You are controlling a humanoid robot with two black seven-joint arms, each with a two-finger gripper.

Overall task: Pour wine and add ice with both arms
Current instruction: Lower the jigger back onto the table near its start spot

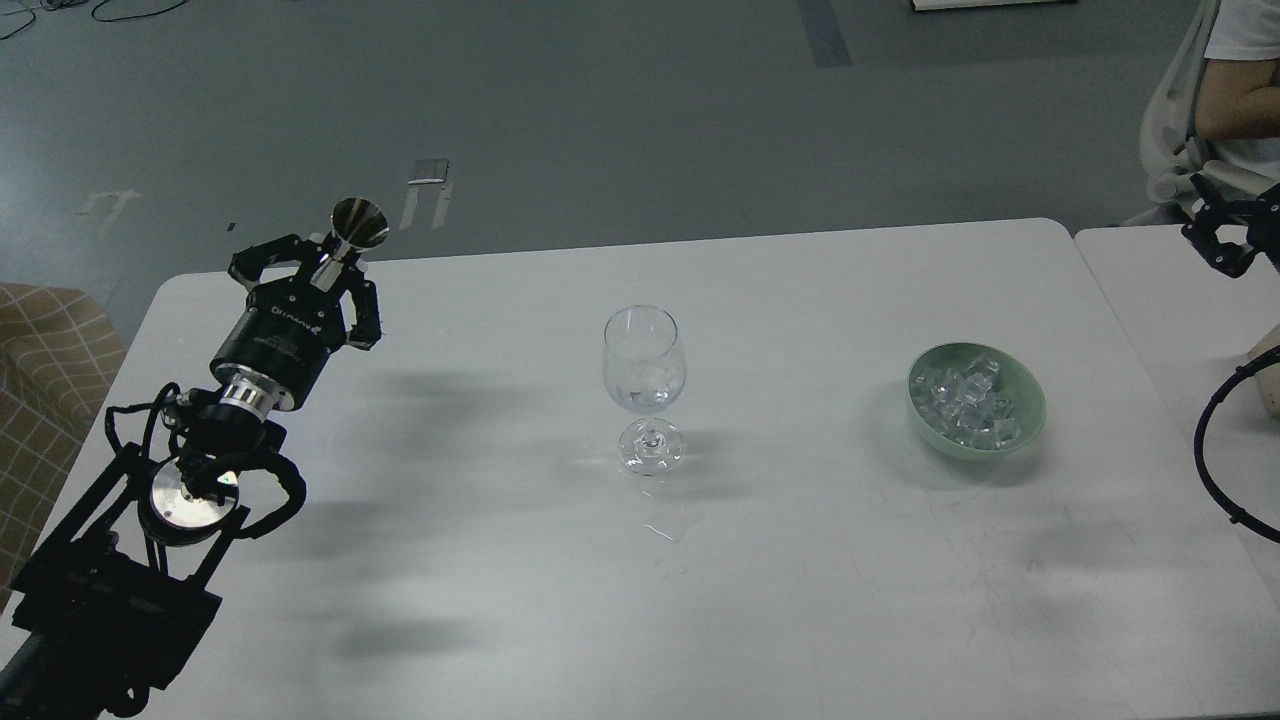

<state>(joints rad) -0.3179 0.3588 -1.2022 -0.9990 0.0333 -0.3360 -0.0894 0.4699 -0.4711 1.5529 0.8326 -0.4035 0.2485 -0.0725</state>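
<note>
My left gripper (335, 262) is shut on a shiny steel jigger (356, 226), held upright over the table's far left part, well left of the wine glass. The clear wine glass (644, 385) stands upright mid-table with a little clear liquid in its bowl. The ice (965, 402) is a heap of small clear cubes in a pale green bowl (1025, 420) at the right. My right gripper (1222, 238) hangs at the far right edge, above the neighbouring table, too small and dark to read.
A small spill (660, 528) lies in front of the glass foot. A second white table (1160, 300) adjoins on the right. A seated person (1235, 90) is at the top right. A looped black cable (1215, 450) hangs at the right edge.
</note>
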